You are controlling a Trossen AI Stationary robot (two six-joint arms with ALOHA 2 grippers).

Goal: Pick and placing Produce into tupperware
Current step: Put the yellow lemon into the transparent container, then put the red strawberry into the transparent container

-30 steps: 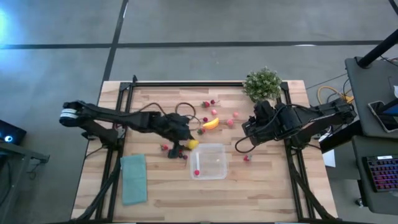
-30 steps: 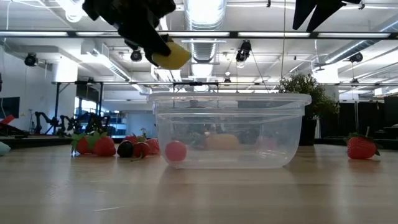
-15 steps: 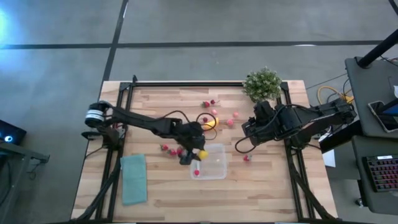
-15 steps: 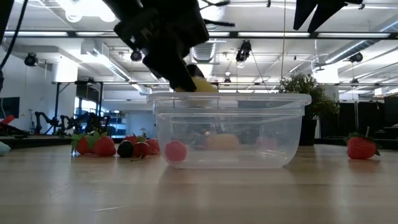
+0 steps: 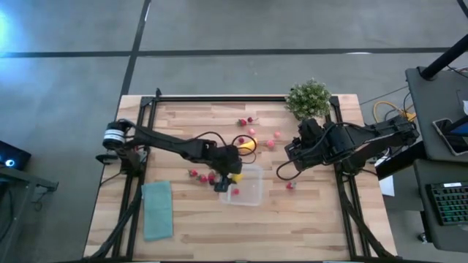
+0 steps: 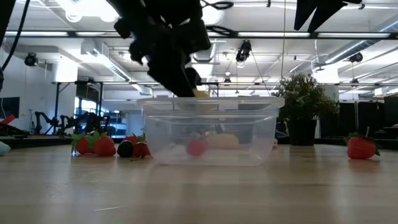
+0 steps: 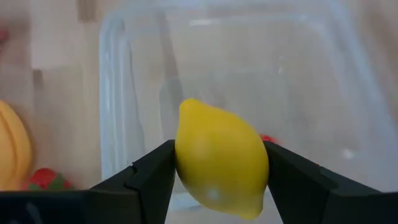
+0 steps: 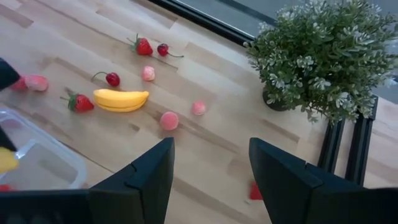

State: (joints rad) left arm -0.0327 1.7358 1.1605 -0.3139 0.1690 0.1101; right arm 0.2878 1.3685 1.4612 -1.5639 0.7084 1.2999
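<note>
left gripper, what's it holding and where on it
The left gripper holds the yellow lemon, pinched across its middle between both fingers, above the tupperware.

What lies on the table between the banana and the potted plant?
In the right wrist view, two small pink fruits lie on bare wood between the banana and the potted plant; the high view shows them too.

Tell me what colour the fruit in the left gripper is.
Yellow: the lemon, clearest in the left wrist view.
</note>
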